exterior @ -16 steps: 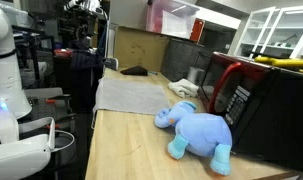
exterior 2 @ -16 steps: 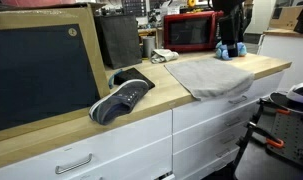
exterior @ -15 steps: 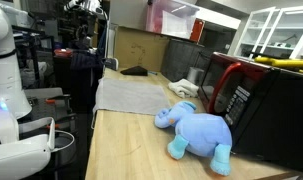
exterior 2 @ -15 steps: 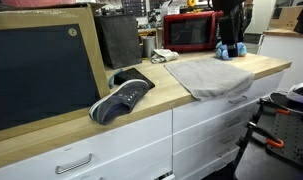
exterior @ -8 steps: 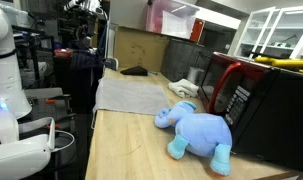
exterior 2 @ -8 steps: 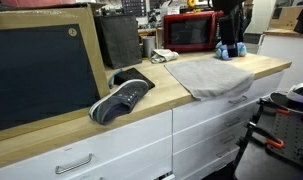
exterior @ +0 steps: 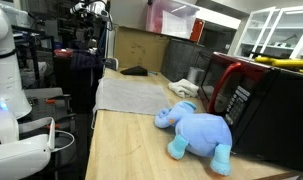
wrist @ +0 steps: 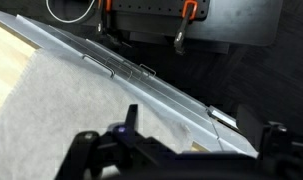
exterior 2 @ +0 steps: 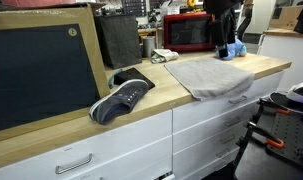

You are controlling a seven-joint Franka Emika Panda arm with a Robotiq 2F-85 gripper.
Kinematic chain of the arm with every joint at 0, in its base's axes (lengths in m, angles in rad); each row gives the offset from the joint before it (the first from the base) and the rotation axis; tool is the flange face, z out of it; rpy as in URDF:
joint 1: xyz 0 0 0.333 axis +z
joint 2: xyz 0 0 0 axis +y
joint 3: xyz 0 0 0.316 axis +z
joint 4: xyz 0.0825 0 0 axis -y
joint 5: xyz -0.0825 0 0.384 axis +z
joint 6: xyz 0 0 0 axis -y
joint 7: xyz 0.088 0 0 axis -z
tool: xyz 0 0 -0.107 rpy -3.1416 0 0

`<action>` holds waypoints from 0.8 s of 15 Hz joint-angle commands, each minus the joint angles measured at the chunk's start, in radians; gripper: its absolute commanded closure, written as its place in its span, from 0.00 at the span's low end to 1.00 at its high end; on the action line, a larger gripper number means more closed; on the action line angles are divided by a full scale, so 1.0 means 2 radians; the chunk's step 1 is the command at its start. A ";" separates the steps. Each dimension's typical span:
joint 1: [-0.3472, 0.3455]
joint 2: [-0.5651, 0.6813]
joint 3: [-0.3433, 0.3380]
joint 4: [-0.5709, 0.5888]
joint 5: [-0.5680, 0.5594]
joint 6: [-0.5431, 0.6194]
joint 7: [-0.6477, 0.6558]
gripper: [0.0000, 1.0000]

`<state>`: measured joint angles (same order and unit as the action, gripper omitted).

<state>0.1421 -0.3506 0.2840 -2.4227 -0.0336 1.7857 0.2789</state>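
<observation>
Wooden countertop (exterior: pixel 121 140) in a cluttered lab carries a grey towel (wrist: pixel 56 100) lying flat, reaching the front edge. Seen from the wrist view, the gripper (wrist: pixel 179 147) hovers above the towel, fingers spread wide, holding nothing. Nearby, a blue plush elephant (exterior: pixel 198 130) lies beside a red microwave (exterior 2: pixel 188 33); a dark shoe (exterior 2: pixel 121 98) rests farther along.

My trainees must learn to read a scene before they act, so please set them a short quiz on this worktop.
1. True or false: the dark shoe lies on the grey cloth.
2. What stands next to the blue toy elephant? A: a red microwave. B: a kettle. C: a sink.
3. Fill in: in the wrist view the gripper has its jaws ____.
Key: 1 false, as the shoe lies on bare wood apart from the cloth; 2 A; 3 open.
</observation>
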 commanded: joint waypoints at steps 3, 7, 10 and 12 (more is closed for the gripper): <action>-0.024 0.142 -0.033 0.092 -0.029 0.054 0.021 0.00; -0.019 0.250 -0.053 0.182 -0.032 0.079 0.044 0.00; -0.011 0.322 -0.075 0.254 -0.040 0.080 0.064 0.00; -0.006 0.365 -0.093 0.304 -0.044 0.075 0.079 0.00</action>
<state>0.1056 0.2491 0.1473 -1.9807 -0.0982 1.9661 0.3789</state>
